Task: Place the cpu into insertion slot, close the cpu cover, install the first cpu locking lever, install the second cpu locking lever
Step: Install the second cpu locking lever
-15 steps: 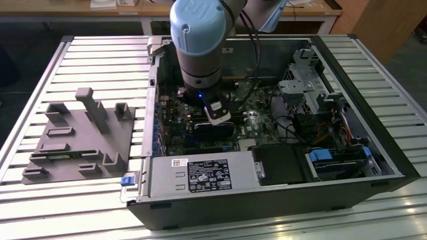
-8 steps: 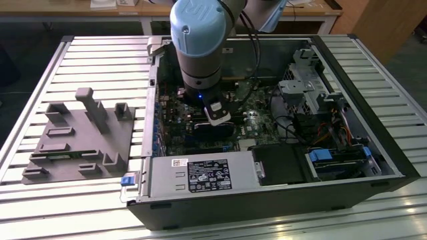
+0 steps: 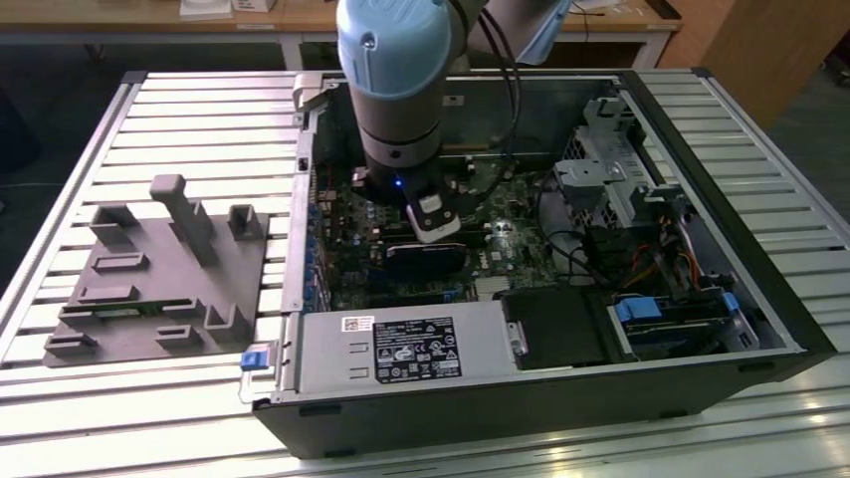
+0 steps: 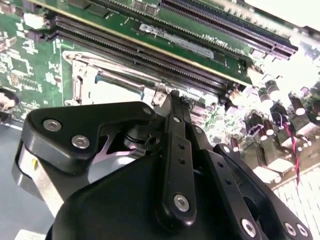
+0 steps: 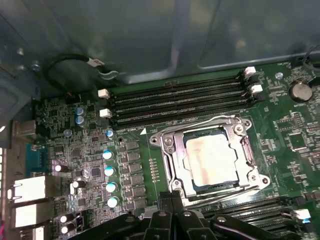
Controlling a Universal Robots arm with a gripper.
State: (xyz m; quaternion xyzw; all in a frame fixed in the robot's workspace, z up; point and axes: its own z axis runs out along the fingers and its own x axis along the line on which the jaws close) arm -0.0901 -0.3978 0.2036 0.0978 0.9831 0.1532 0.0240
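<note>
In the first wrist view the cpu [image 5: 207,155], with its dull silver-tan top, lies in the insertion slot [image 5: 264,181] on the green board. The silvery cpu cover [image 5: 172,162] lies flat around it. A thin metal locking lever [image 5: 225,196] runs along the socket side nearest my gripper [image 5: 170,197]. The gripper's black fingers are shut together just short of that side, with nothing seen between them. In the second wrist view the gripper [image 4: 173,95] points at the socket's silvery frame [image 4: 82,82]. In the exterior view the gripper [image 3: 436,227] is down inside the open computer case [image 3: 743,339].
Black memory slots [image 5: 175,102] run along the far side of the socket, and capacitors [image 5: 107,170] stand beside it. The case holds a power supply [image 3: 398,349], drive bays [image 3: 638,199] and cables. A grey fixture [image 3: 159,279] sits on the slatted table at the exterior view's left.
</note>
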